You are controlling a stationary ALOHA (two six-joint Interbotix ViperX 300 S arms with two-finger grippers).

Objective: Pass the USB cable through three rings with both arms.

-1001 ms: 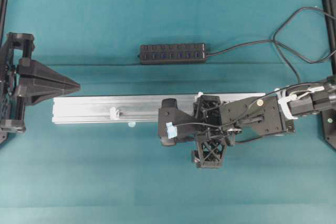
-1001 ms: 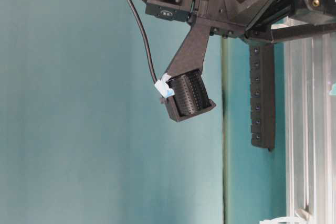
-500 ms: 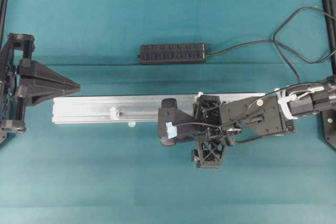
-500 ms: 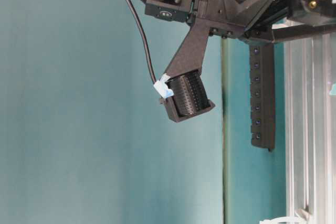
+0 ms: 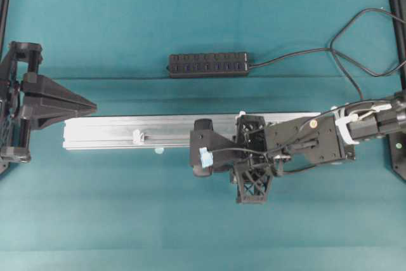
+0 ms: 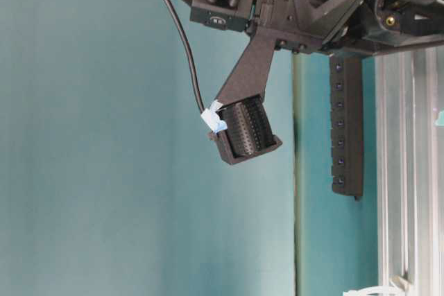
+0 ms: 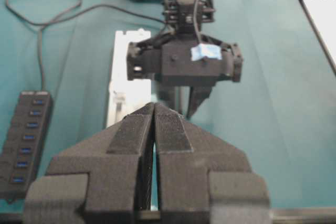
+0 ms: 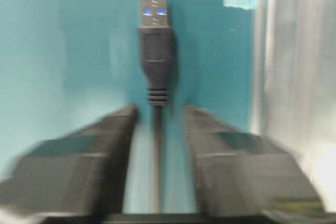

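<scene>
Overhead, the silver rail [image 5: 114, 131] lay across the teal table [image 5: 127, 214], a whitish ring [image 5: 136, 136] upright on it. The right gripper [image 8: 156, 114] hung low at the rail's 6 o'clock edge, its jaws spread either side of the USB cable [image 8: 156, 51] — blurred, narrow gaps showing, nothing clamped. The cable lay straight between them: thin, black, a ribbed collar, a silver plug with blue inside pointing to 9 o'clock — probably lined up for a grasp behind the plug. The left gripper [image 7: 154, 109] sat at the rail's 9 o'clock end, jaws clenched on nothing.
</scene>
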